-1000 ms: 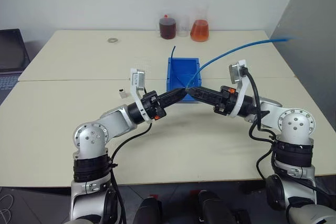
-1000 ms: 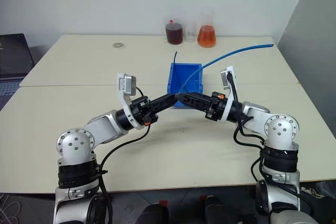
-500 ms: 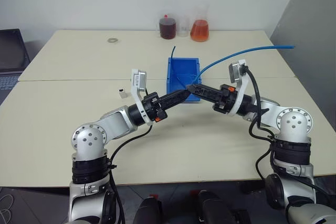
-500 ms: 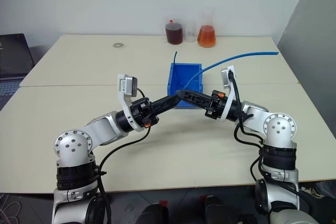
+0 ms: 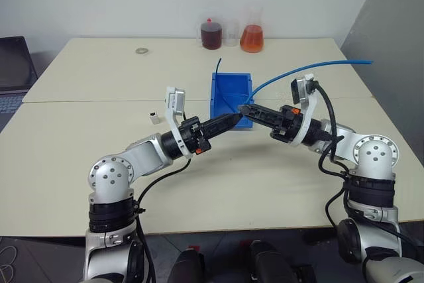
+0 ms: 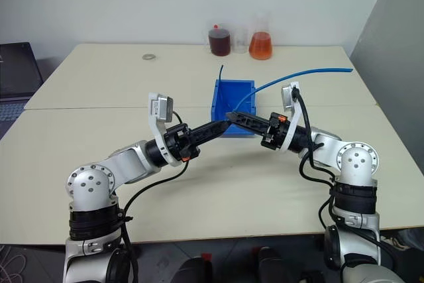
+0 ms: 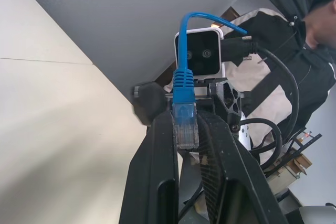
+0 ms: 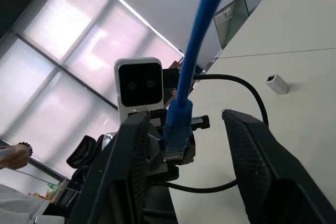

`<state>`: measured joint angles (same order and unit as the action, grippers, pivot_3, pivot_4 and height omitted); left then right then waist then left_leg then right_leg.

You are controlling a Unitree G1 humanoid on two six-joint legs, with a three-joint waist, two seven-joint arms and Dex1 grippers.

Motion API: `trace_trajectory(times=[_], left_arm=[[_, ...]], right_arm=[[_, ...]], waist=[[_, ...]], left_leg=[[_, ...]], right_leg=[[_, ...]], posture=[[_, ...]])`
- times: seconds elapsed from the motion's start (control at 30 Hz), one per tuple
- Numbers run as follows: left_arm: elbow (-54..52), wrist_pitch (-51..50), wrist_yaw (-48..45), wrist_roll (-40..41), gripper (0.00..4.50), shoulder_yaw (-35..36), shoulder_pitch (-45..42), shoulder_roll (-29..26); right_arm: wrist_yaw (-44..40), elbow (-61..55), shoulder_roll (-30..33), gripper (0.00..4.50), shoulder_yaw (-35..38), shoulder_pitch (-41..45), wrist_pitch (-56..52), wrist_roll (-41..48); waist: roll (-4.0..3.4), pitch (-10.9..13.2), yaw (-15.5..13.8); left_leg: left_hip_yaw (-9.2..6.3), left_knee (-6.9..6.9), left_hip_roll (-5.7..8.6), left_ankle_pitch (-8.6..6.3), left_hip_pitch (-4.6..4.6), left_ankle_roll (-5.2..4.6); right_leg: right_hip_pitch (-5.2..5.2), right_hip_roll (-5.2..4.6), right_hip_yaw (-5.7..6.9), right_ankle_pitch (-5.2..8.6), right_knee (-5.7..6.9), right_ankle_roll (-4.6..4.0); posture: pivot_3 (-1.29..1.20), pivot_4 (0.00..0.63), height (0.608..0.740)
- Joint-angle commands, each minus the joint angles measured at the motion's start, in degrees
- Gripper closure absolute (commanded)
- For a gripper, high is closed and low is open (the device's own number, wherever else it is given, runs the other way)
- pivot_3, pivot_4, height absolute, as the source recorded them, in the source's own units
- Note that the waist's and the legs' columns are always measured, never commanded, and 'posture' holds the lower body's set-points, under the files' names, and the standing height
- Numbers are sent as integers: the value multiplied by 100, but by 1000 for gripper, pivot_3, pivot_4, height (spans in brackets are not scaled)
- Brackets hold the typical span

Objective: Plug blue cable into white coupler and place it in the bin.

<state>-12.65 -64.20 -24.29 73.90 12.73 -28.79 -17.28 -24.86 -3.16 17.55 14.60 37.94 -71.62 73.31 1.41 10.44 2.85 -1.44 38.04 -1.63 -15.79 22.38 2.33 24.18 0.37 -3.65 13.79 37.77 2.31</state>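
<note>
The bin (image 5: pixel 230 95) sits near the middle of the counter (image 5: pixel 79 157), across the seam between its two slabs, with bare surface on all sides; the counter's far edge meets a pale wall, and a grey panel stands beyond its right edge. Both hands meet above the bin's near wall. The left hand (image 5: pixel 233 118) is clamped on the clear plug of the blue cable (image 7: pixel 184 109), its two fingers (image 7: pixel 155 182) pressed against the plug's sides. The right hand (image 5: pixel 245 109) faces it with fingers apart, one on each side of the cable just behind the plug, neither pressing it. From the plug the cable arcs up and away from the bin, past the counter's right edge. The white coupler (image 5: pixel 154 118) lies alone on the counter, well to the left of the bin, apart from both hands. No readable writing is visible on anything.
</note>
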Motion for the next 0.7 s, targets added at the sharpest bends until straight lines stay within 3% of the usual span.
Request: trace_trajectory(times=[0.03, 0.2, 0.47, 0.5, 0.7], left_arm=[[-162, 129, -19, 128, 4253, -16, 1, -27], [-134, 166, -54, 72, 4253, -43, -2, -62], [-237, 355, -198, -182, 4253, -149, 105, -192], [-231, 356, -237, -178, 3553, -153, 129, -222], [-258, 345, -412, -98, 2594, -85, 208, -393]], right_arm=[[-47, -48, 99, 3369, 88, 170, -4, 266], [-115, -19, 163, 4355, 37, 182, -29, 302], [-154, -97, 192, 4369, -72, 174, 28, 232], [-147, -92, 190, 4369, -84, 183, 64, 194], [-190, 46, 245, 4369, -121, 233, 202, -3]], waist=[[0, 0, 0], [0, 0, 1], [0, 0, 0], [0, 0, 1], [0, 0, 2]], left_leg=[[1, 0, 0, 0, 0, 0], [0, -1, 0, 0, 1, 0], [0, -2, 0, 0, 3, 0], [1, -3, 0, 0, 2, 0], [1, -4, 0, 0, 3, 0]], right_leg=[[0, 0, 0, 0, 0, 0], [0, 0, 0, 0, -3, 0], [1, 0, 0, 0, -4, 0], [1, 0, -1, 0, -5, 0], [4, 0, -1, 1, -6, 1]], posture=[[0, 150, 740], [0, 150, 740], [0, 150, 740], [0, 150, 740], [0, 150, 740]])
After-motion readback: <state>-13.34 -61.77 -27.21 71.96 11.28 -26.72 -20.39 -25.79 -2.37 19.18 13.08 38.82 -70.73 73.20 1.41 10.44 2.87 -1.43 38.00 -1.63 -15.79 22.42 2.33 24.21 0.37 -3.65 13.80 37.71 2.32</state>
